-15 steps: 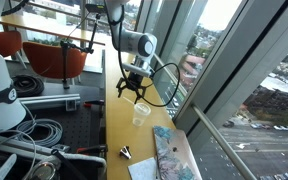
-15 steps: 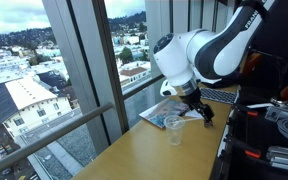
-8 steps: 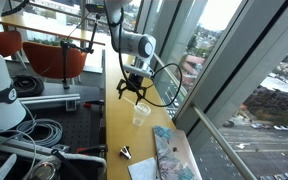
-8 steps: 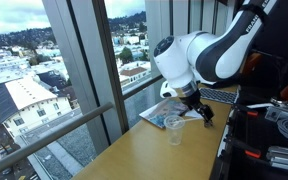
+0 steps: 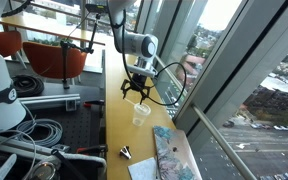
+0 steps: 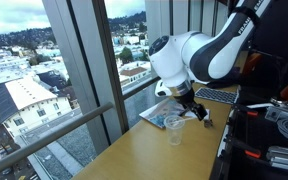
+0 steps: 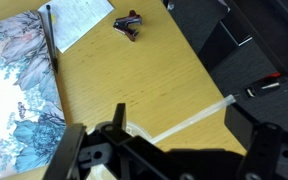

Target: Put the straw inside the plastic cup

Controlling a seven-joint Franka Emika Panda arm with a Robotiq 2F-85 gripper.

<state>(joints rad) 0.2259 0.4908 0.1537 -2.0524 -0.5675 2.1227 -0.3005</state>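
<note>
Nearly done, by appearance: the straw slants up from the cup, lower end apparently inside. The gripper hangs above, jaws released, empty. Only withdrawal is left.

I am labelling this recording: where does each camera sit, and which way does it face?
Exterior view: past the book end of the table, facing the arm, gripper, plastic cup.
Exterior view: low at the opposite table end, facing the arm, same cup.
Wrist view: looks down on the straw; open gripper shows.
All three share the book.
</note>
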